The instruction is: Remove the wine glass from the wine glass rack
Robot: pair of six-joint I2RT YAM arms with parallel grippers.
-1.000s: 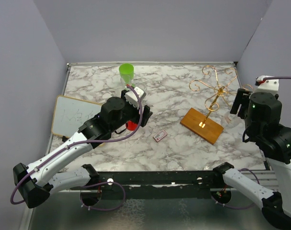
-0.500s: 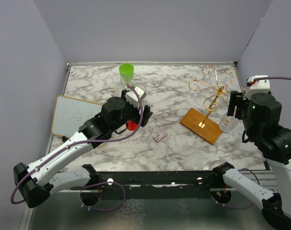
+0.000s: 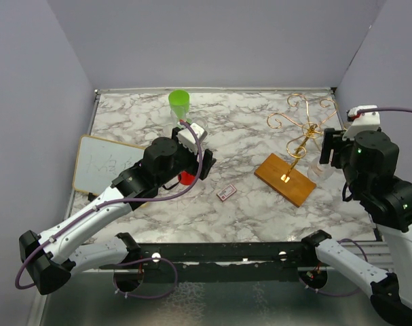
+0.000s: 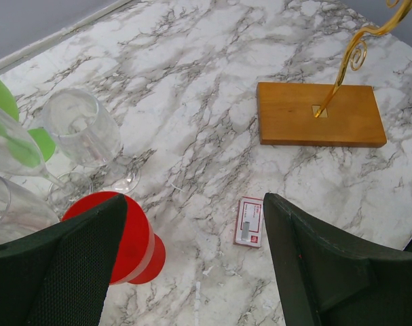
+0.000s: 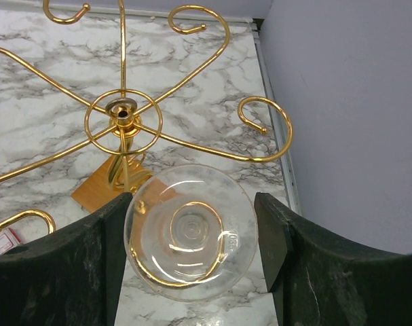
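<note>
We see the clear wine glass (image 5: 190, 231) pinched between the dark fingers of the right gripper (image 5: 192, 221), just beside a curled arm of the gold wire wine glass rack (image 3: 302, 130). Whether it touches the wire we cannot tell. The right arm stands upright and bent, wrist raised beside the rack. The left gripper (image 4: 195, 204) hangs with fingers spread above a red plastic cup (image 4: 131, 234).

4x wine glasses (image 4: 83, 129) (image 4: 5, 153) (image 4: 9, 210) (image 5: 191, 231); 1 ea: rack (image 3: 302, 129), green cup (image 3: 179, 103), red cup (image 4: 127, 234), whiteboard (image 3: 100, 163), card (image 4: 248, 221).
</note>
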